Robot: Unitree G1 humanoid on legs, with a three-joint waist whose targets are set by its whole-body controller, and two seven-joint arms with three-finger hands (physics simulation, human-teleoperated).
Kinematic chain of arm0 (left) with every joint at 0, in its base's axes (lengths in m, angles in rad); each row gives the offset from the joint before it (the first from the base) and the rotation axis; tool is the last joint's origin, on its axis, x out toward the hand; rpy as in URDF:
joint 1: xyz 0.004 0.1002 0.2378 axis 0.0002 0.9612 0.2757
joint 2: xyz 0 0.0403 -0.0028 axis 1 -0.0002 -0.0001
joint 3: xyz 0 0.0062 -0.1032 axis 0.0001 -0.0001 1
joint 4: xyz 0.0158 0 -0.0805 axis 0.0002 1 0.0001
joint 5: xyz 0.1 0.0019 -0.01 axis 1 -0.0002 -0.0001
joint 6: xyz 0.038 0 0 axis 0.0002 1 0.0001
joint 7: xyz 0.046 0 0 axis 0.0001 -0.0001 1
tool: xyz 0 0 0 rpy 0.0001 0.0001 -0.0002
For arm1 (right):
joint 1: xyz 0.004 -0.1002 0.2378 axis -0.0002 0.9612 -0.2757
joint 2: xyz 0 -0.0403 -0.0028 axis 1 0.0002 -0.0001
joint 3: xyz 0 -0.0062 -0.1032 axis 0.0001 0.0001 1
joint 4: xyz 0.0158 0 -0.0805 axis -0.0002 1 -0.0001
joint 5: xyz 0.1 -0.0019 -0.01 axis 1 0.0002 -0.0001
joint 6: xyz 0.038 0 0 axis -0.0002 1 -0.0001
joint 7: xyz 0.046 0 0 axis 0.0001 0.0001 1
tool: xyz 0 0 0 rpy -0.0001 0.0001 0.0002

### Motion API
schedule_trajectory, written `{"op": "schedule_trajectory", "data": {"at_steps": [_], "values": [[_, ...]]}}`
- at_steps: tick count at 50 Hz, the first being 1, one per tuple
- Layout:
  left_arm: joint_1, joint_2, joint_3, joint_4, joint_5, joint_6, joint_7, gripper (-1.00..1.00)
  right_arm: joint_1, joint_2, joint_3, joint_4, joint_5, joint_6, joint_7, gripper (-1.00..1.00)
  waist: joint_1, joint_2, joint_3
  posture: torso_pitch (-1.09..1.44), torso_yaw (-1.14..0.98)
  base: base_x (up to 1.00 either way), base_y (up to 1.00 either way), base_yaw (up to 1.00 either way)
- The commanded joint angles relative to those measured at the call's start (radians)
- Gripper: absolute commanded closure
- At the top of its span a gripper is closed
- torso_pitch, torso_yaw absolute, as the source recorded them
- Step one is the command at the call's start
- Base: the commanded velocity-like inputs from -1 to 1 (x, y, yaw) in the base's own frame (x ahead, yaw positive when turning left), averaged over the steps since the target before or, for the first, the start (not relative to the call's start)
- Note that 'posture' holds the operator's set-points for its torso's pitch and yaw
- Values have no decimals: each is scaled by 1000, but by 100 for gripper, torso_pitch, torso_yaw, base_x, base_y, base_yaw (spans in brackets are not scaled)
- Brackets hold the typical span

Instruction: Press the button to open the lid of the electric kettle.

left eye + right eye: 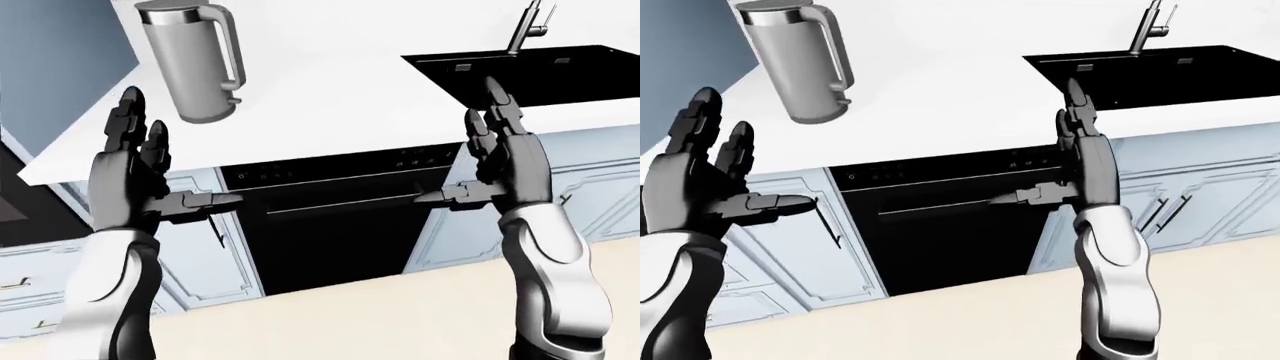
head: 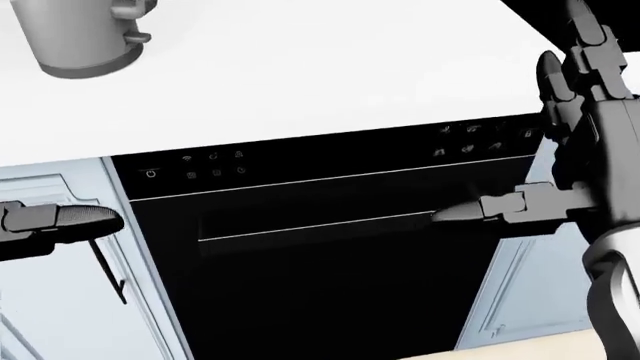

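Both the left hand (image 1: 135, 176) and right hand (image 1: 505, 161) stood spread, holding nothing, near the dishwasher (image 1: 330, 225). The electric kettle (image 1: 195, 60) sat far left on the white counter (image 1: 330, 97). Only the eye views showed the sink's tap; the head view cropped the kettle.

Simulated home kitchen. White countertop (image 1: 330, 97) over pale blue panelled cabinet doors (image 1: 790, 247) with slim dark handles. Black built-in dishwasher (image 1: 330, 217) under counter, icon row along top edge, long bar handle. Black sink (image 1: 540, 71) sunk into countertop at upper right of left-eye view, metal tap (image 1: 530, 26) beside it. Grey electric kettle (image 1: 195, 60) standing on counter. Beige floor (image 1: 350, 315) below. Blue-grey wall (image 1: 50, 60) at left.
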Motion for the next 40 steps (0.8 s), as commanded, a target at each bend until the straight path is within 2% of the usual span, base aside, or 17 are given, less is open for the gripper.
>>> {"op": "schedule_trajectory", "data": {"at_steps": [1, 2, 3, 8, 11, 13, 14, 16, 22, 24, 26, 27, 29, 35, 37, 39, 40], "values": [[-18, 14, 7, -24, -3, -21, -2, -100, -18, -4, -4, -22, -4, -20, -2, -100, -3, 7, -17, 0, 0, 13, 0, 0], [-19, 14, 7, -25, -3, -19, -2, -100, -18, -4, -4, -23, -4, -20, -1, -100, 3, -10, -16, 0, 0, 13, 0, 0], [-19, 14, 7, -26, -3, -18, -1, -100, -17, -4, -4, -23, -5, -21, 0, -100, -4, -7, -16, 0, 0, 14, 3, 0], [-21, 15, 8, -30, -5, -13, 0, -100, -17, -3, -3, -20, -9, -25, 1, -100, -6, 28, -7, 0, 0, 14, 5, 0], [-23, 15, 8, -33, -6, -9, 1, -100, -18, -3, -5, -21, -9, -23, 2, -100, -12, 72, -3, 0, 0, 14, 5, 0], [-24, 16, 7, -31, -5, -10, 2, -100, -19, -3, -6, -19, -9, -24, 2, -100, -16, 134, -24, 0, 0, 14, 5, 0], [-24, 16, 7, -32, -6, -9, 2, -100, -19, -3, -5, -20, -10, -23, 2, -100, -9, 112, -23, 0, 0, 14, 5, 0], [-26, 17, 8, -33, -7, -7, 2, -100, -22, -3, -6, -24, -9, -17, 1, -100, -7, 113, -10, 0, 0, 13, 5, 0], [-31, 19, 8, -31, -9, -5, 5, -100, -27, -4, -7, -26, -6, -9, -1, -100, 2, 56, -9, 0, 0, 14, 5, 0], [-33, 20, 8, -31, -10, -3, 5, -100, -28, -4, -7, -26, -5, -7, -2, -100, 5, 25, -8, 0, 0, 14, 5, 0], [-35, 21, 10, -31, -12, -3, 6, -100, -31, -5, -8, -28, -3, -1, -4, -100, 6, -38, -25, 0, 0, 14, 7, 0], [-36, 22, 10, -30, -12, -3, 6, -100, -32, -5, -7, -26, -3, -1, -4, -100, -5, 5, -16, 0, 0, 13, 7, 0], [-32, 23, 12, -27, -13, -8, 5, -100, -31, -5, -7, -28, -2, 0, -5, -100, -5, -11, -15, 0, 0, 14, 7, 0], [-31, 22, 12, -28, -13, -8, 8, -100, -33, -7, -9, -22, 0, -3, -6, -100, -9, 39, -2, 0, 0, 14, 8, 0], [-32, 24, 15, -36, -15, 0, 10, -100, -33, -8, -10, -17, 1, -7, -7, -100, -15, 74, -3, 0, 0, 14, 8, 0], [-32, 24, 17, -39, -17, 3, 12, -100, -34, -8, -10, -15, 2, -8, -7, -100, -17, 142, -25, 0, 0, 14, 9, 0], [-32, 24, 18, -40, -17, 3, 14, -100, -34, -9, -10, -15, 2, -8, -8, -100, -6, 102, -19, 0, 0, 13, 9, 0]]}}
